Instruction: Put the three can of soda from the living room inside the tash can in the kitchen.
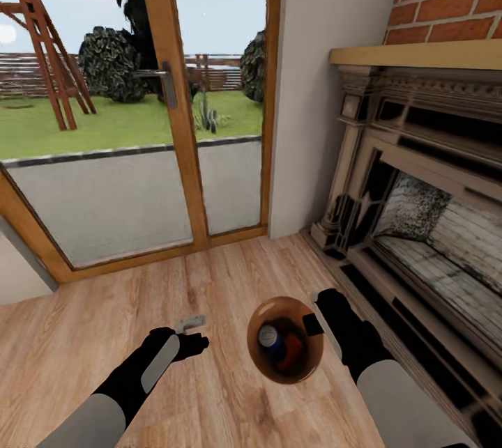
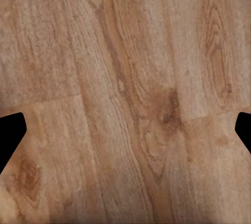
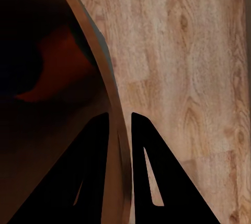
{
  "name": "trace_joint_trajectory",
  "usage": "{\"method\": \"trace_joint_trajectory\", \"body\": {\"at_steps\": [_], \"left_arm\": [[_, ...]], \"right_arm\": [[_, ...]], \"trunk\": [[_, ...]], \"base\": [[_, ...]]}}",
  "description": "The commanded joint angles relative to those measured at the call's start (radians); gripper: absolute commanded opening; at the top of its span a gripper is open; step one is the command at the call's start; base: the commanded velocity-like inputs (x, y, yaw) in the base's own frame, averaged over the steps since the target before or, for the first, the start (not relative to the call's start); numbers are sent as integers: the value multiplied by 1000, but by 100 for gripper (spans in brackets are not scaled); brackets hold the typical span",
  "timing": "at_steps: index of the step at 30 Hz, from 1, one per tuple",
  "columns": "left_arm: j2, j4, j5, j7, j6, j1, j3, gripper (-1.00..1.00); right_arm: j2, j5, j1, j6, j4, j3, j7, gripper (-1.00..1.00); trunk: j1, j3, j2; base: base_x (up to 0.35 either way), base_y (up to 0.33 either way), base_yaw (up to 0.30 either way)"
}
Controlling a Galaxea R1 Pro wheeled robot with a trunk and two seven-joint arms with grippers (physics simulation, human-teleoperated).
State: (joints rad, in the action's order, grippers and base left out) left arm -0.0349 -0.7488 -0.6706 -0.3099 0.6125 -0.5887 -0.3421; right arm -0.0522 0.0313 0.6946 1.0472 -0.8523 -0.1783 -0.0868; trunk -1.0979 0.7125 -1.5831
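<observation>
Head view, nearest: round tapered bin with tan wood-like inside (image 1: 259,357) carried over light wood plank floor (image 1: 104,315), rim up, presumably to keep the load in.
Bin contents: blue cylinder with silver top (image 1: 270,338) beside orange cylinder (image 1: 291,352); third can not made out.
Right gripper (image 1: 314,326): fingers (image 3: 94,172) pinched on bin rim, one inside, one outside.
Left gripper (image 1: 189,336): fingers (image 2: 10,135) spread wide over bare floor, nothing held; free as spare hand.
Right side: dark ornate fireplace surround (image 1: 390,176) under red brick (image 1: 453,2).
Farthest: wood-framed glass doors (image 1: 174,106); living room, kitchen trip likely ahead.
</observation>
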Motion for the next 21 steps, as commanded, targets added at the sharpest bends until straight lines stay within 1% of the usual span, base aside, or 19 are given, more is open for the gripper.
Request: {"method": "trace_joint_trajectory", "body": {"at_steps": [1, 16, 21], "left_arm": [[0, 0, 0, 0, 0, 0, 0, 100], [1, 0, 1, 0, -14, 1, -2, 100], [1, 0, 1, 0, -14, 1, -2, 100]], "right_arm": [[-1, 1, 0, 0, 0, 0, 3, -100], [-3, 6, 0, 0, 0, -2, 2, -100], [-10, 7, 0, 0, 1, -3, 2, -100]], "trunk": [[0, 0, 0], [0, 0, 0], [0, 0, 0]], "base": [[0, 15, 54], [0, 3, 10], [0, 0, 53]]}}
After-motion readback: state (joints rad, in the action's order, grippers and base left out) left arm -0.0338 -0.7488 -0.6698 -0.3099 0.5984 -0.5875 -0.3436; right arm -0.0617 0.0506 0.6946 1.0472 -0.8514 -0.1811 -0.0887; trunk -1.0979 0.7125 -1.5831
